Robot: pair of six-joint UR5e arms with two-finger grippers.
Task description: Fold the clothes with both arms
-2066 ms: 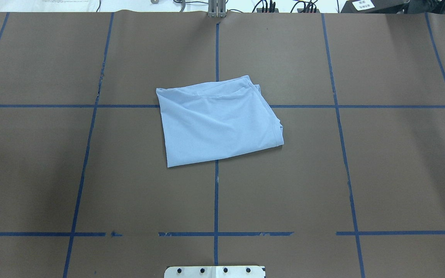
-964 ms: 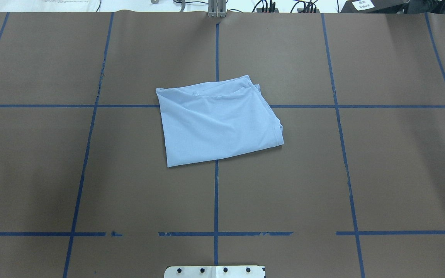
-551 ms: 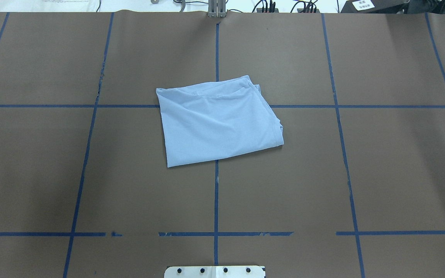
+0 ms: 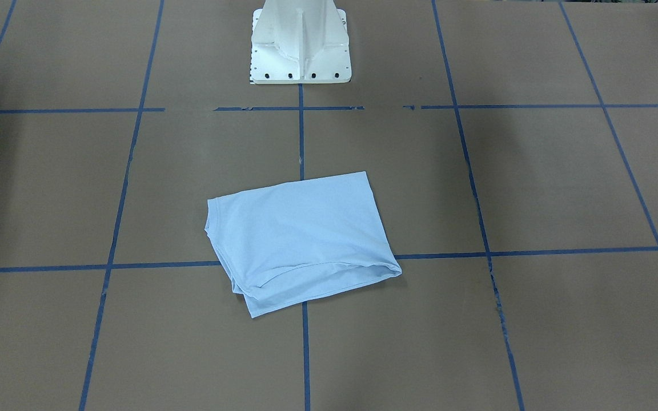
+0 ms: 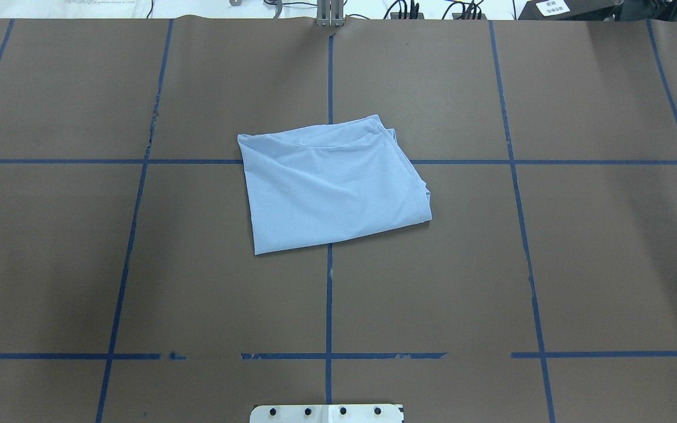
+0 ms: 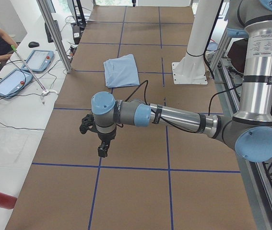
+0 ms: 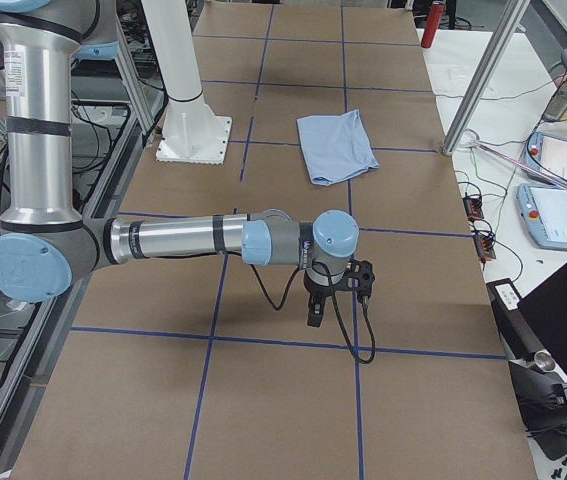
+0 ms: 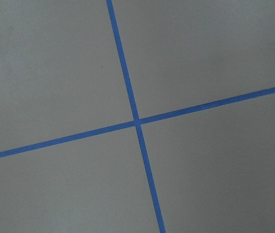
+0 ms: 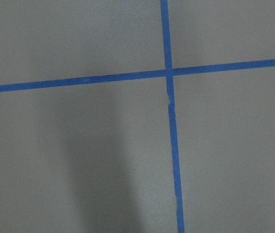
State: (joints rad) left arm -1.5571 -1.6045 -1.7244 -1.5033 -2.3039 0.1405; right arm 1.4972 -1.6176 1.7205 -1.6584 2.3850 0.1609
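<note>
T-shirt (image 5: 332,185) folded compact, flat in front of pedestal base (image 4: 300,51), apart from it. Parked well off it: left gripper (image 6: 102,150), right gripper (image 7: 314,312); jaws open. Risk: pinching only the top layer at the loose hem edge would likely undo the fold.

The left arm (image 6: 183,117) stretches its forearm level, left hand (image 6: 103,149) pointing down; the right arm (image 7: 173,238) mirrors it, right hand (image 7: 313,308) down. Finger spacing is wide.
</note>
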